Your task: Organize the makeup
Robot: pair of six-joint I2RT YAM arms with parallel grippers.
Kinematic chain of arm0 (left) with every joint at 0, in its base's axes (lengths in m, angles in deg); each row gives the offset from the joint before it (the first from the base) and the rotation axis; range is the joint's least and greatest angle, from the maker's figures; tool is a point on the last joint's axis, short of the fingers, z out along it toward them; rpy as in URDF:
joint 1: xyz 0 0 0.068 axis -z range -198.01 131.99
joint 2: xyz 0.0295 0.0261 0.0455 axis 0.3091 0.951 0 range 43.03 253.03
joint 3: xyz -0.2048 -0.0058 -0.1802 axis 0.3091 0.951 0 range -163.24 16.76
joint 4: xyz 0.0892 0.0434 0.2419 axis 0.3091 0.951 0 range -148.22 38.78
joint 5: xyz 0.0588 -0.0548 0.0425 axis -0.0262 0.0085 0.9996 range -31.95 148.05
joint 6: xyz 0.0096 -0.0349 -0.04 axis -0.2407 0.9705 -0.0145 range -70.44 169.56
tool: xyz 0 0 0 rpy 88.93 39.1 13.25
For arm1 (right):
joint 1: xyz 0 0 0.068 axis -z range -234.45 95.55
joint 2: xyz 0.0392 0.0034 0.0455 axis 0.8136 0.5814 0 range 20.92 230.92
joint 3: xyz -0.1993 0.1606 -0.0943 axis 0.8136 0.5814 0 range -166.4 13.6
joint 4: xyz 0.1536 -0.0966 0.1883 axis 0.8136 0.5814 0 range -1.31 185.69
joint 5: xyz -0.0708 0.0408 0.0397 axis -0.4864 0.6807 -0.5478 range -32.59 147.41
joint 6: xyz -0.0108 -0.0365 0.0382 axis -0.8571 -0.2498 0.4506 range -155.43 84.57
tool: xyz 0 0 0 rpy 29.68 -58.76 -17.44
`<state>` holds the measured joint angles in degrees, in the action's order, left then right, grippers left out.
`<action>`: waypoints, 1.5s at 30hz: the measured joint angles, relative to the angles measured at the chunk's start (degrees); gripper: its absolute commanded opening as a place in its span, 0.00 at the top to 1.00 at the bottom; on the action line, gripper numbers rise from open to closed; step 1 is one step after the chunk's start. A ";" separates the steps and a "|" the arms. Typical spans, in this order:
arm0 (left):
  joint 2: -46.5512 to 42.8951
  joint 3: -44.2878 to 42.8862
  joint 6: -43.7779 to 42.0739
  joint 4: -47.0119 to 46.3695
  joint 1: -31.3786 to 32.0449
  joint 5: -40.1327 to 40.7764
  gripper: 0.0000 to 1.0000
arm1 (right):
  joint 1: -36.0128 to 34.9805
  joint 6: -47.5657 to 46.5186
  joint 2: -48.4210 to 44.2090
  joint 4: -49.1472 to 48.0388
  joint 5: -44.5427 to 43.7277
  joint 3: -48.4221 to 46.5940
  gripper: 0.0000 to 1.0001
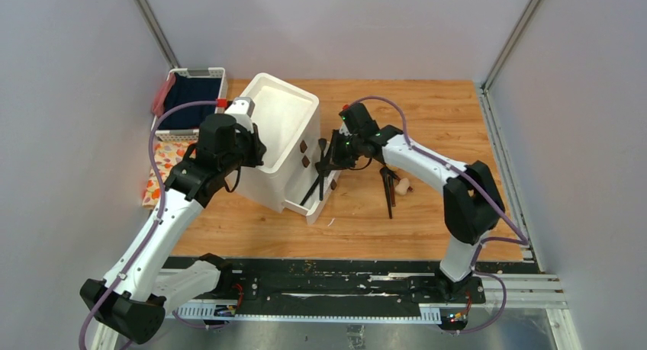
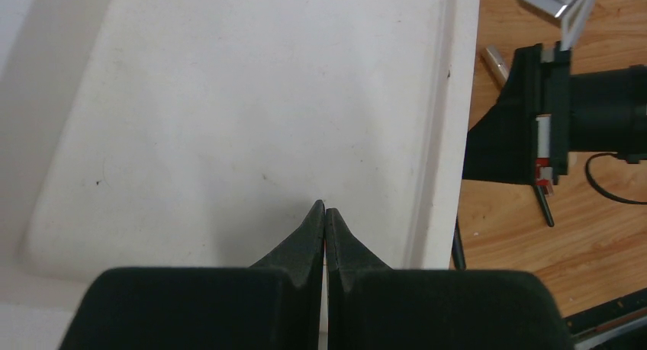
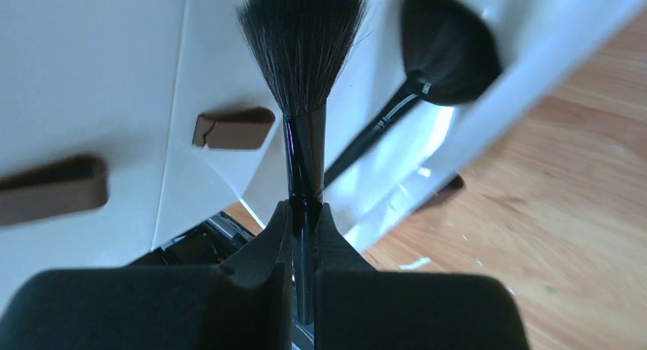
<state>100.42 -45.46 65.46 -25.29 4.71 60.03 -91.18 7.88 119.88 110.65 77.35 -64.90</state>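
The black brush (image 3: 304, 113) sat clamped by its handle in your right fingers (image 3: 263, 251), bristles at the front of the drawer box (image 3: 99, 75), above its open bottom drawer (image 3: 404, 167). Your left fingers (image 2: 305, 243), pressed together, hovered over the box. Lowering the bristles inside before letting go looked wisest.

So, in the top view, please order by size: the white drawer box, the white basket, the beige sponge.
1. white drawer box
2. white basket, which sits farther back
3. beige sponge, clearly the smallest
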 measured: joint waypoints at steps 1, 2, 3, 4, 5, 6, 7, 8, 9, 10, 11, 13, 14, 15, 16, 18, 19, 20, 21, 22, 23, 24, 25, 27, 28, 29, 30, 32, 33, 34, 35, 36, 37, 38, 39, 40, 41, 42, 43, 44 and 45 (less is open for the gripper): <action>-0.13 0.00 0.00 0.07 0.00 0.00 1.00 | -0.50 0.98 1.73 -1.44 1.20 -0.15 1.00; -0.33 0.00 -0.02 0.15 0.00 0.02 1.00 | -0.92 1.86 3.23 -2.38 2.03 -0.42 1.00; -0.57 0.00 -0.02 0.22 0.00 0.07 1.00 | -1.44 2.67 4.94 -3.56 2.89 -0.74 1.00; -0.85 0.00 -0.07 0.22 0.00 0.15 1.00 | -1.84 3.39 6.36 -4.35 3.30 -1.09 1.00; -1.16 -0.02 -0.09 0.26 0.00 0.22 1.00 | -2.21 3.85 7.82 -4.63 3.69 -1.84 1.00; -1.38 0.00 -0.11 0.28 0.00 0.26 1.00 | -2.54 4.11 8.96 -4.90 3.87 -2.56 1.00; -1.66 0.00 -0.26 0.33 0.00 0.42 1.00 | -2.78 4.31 9.92 -5.05 3.96 -3.34 1.00; -1.92 0.00 -0.28 0.39 0.00 0.59 1.00 | -2.99 4.42 10.69 -4.92 4.04 -4.26 1.00; -2.14 0.00 -0.28 0.44 0.00 0.70 1.00 | -3.15 4.50 11.30 -4.59 4.04 -5.07 0.95; -2.29 0.00 -0.31 0.48 0.00 0.79 1.00 | -3.17 4.50 11.78 -4.15 4.09 -5.79 0.90; -2.45 0.00 -0.35 0.52 0.00 0.81 1.00 | -3.21 4.50 12.26 -3.74 4.15 -6.56 0.86; -2.62 -0.02 -0.50 0.59 0.00 0.87 1.00 | -3.32 4.11 13.46 -2.71 4.09 -8.55 0.79; -2.64 0.00 -0.50 0.61 0.00 0.90 1.00 | -3.32 3.63 14.05 -2.16 3.93 -9.68 0.75; -2.62 0.00 -0.52 0.61 0.00 0.92 1.00 | -3.41 3.37 14.40 -1.75 3.69 -10.43 0.72; -2.64 0.00 -0.52 0.63 0.00 0.96 1.00 | -3.52 2.89 14.71 -1.27 3.28 -11.06 0.71; -2.64 0.00 -0.52 0.61 0.00 1.05 1.00 | -3.82 1.90 14.73 -0.76 2.40 -11.37 0.69; -2.62 0.00 -0.52 0.63 0.00 1.05 1.00 | -3.93 1.60 14.71 -0.48 2.12 -11.50 0.68; -2.62 0.00 -0.52 0.63 0.00 1.05 1.00 | -4.09 1.33 14.71 -0.17 1.55 -11.63 0.68; -2.62 0.00 -0.52 0.63 0.00 1.05 1.00 | -4.15 1.01 14.71 0.13 1.14 -11.67 0.68; -2.64 0.00 -0.52 0.63 0.00 1.07 1.00 | -4.17 0.68 14.62 0.66 0.39 -11.67 0.68; -2.62 0.00 -0.52 0.63 0.00 1.07 1.00 | -4.17 0.48 14.53 1.16 -0.39 -11.67 0.68; -2.62 0.00 -0.52 0.63 0.00 1.07 1.00 | -4.17 0.33 14.34 1.84 -1.31 -11.65 0.69; -2.62 0.00 -0.52 0.63 0.00 1.07 1.00 | -4.17 0.15 14.08 2.47 -2.27 -11.61 0.71; -2.62 0.00 -0.52 0.63 0.00 1.07 1.00 | -4.17 -0.28 12.90 3.32 -4.39 -11.04 0.71; -2.62 0.00 -0.52 0.63 0.00 1.09 1.00 | -4.17 -0.66 11.91 4.00 -5.60 -10.64 0.71; -2.62 0.00 -0.52 0.63 0.00 1.07 1.00 | -4.17 -1.03 10.73 4.85 -6.82 -10.32 0.71; -2.62 0.00 -0.52 0.63 0.00 1.07 1.00 | -4.17 -1.40 9.60 5.77 -8.15 -10.05 0.71; -2.62 0.00 -0.52 0.63 0.00 1.07 1.00 | -4.17 -2.64 6.21 8.74 -12.63 -9.86 0.71; -2.62 0.00 -0.50 0.63 0.00 1.05 1.00 | -4.15 -3.26 4.79 9.81 -14.40 -9.84 0.71; -2.58 0.00 -0.50 0.63 0.00 1.05 1.00 | -4.15 -4.00 3.17 11.19 -16.55 -9.84 0.71; -2.54 0.00 -0.50 0.63 0.00 1.03 1.00 | -4.13 -4.76 1.36 12.76 -18.86 -9.84 0.71; -2.47 0.00 -0.50 0.63 0.00 1.03 1.00 | -4.11 -5.70 -0.39 14.47 -21.64 -9.84 0.71; -2.40 0.00 -0.50 0.63 0.00 1.01 1.00 | -4.07 -6.56 -1.90 16.11 -24.15 -9.84 0.71; -2.36 0.00 -0.50 0.63 0.00 1.01 1.00 | -4.00 -7.17 -2.93 17.46 -26.05 -9.81 0.71; -2.34 0.00 -0.50 0.63 0.00 1.01 1.00 | -3.89 -7.89 -4.00 19.10 -28.35 -9.70 0.72; -2.29 0.00 -0.48 0.63 0.00 1.01 1.00 | -3.63 -8.48 -4.79 20.50 -30.23 -9.38 0.72; -2.25 0.00 -0.48 0.61 0.00 0.98 1.00 | -3.43 -8.96 -5.53 21.88 -31.98 -8.59 0.72; -2.23 0.00 -0.46 0.61 0.00 0.96 1.00 | -3.21 -9.38 -6.05 23.10 -33.42 -7.48 0.72; -2.16 0.00 -0.46 0.61 0.00 0.85 1.00 | -2.95 -9.70 -6.29 24.17 -34.62 -6.12 0.72; -2.12 0.00 -0.46 0.59 0.00 0.76 1.00 | -2.75 -9.86 -6.32 24.96 -35.39 -4.96 0.72; -2.01 0.00 -0.46 0.59 0.00 0.68 1.00 | -2.49 -9.99 -6.14 25.83 -36.17 -3.45 0.72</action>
<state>98.41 -45.46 65.00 -24.70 4.71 60.71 -93.67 -2.11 113.74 136.48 41.18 -68.36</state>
